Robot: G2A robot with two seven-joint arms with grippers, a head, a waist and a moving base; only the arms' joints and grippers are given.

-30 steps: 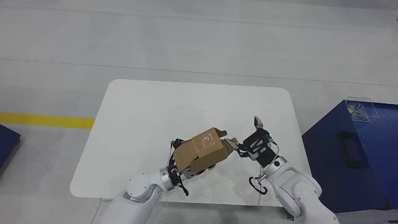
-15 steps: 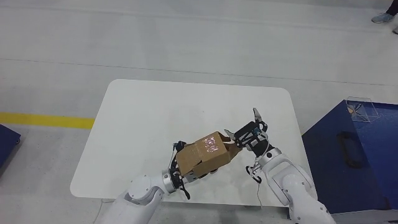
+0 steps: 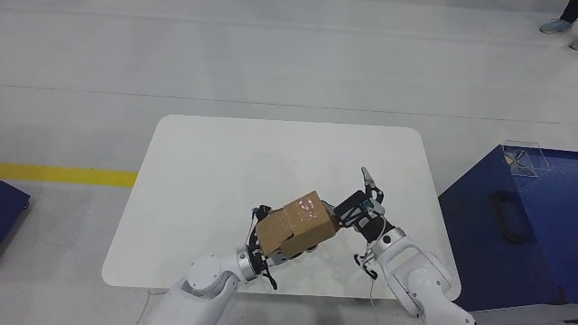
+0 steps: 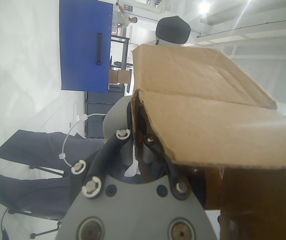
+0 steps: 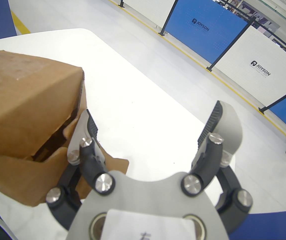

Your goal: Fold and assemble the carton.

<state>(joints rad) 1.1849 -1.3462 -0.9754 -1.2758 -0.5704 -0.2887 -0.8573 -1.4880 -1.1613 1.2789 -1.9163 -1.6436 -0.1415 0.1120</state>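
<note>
One risk: left jaws clamp carton (image 3: 296, 224); right jaws, apart, press its 3 o'clock flap (image 5: 112, 164). Overpush could slip it.

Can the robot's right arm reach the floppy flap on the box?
Probably yes: the open right gripper sits at the end of the carton, one finger against the flap, nothing between.

Reference: carton (image 3: 298, 223), over the near part of the table (image 3: 226, 162). Beyond the carton and to its left, bare white tabletop gives open approach. At the carton's right end the right gripper (image 3: 354, 191), jaws spread, blocks, one finger (image 5: 81, 131) against the end flap. The left gripper (image 3: 262, 239) grips its near-left corner. A blue cabinet (image 3: 515, 226) stands well right of the carton, off the table.
</note>
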